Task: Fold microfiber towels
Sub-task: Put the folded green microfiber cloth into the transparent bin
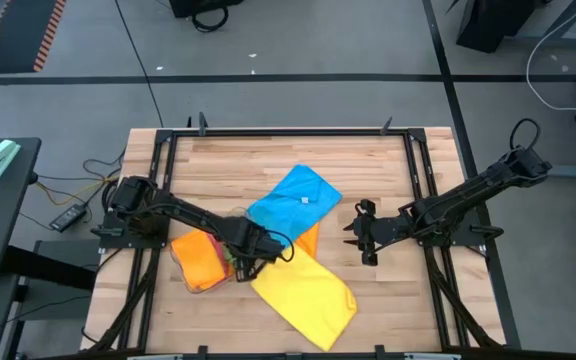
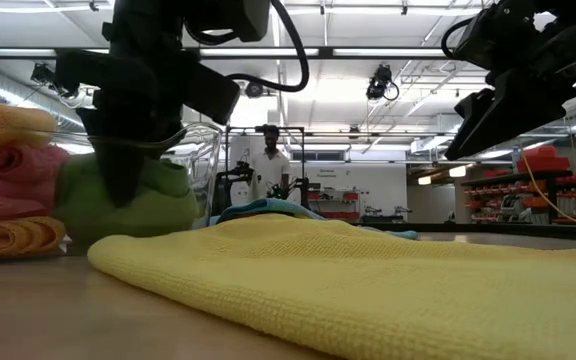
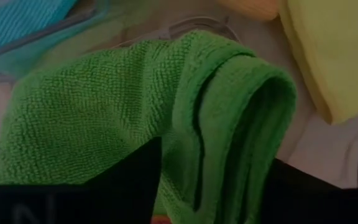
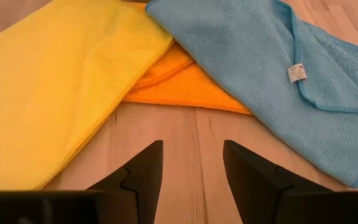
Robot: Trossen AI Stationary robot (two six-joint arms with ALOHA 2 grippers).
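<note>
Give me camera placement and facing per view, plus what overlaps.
High: overhead, straight down on the table; both arms, left gripper and right gripper show.
Low: table-top height, level across the yellow towel into the room; both arms come in from above.
Left wrist: close on the green towel; own dark fingers.
Right wrist: over yellow, orange towel and blue towel; own fingers apart.
Shared: yellow towel, every view.
</note>
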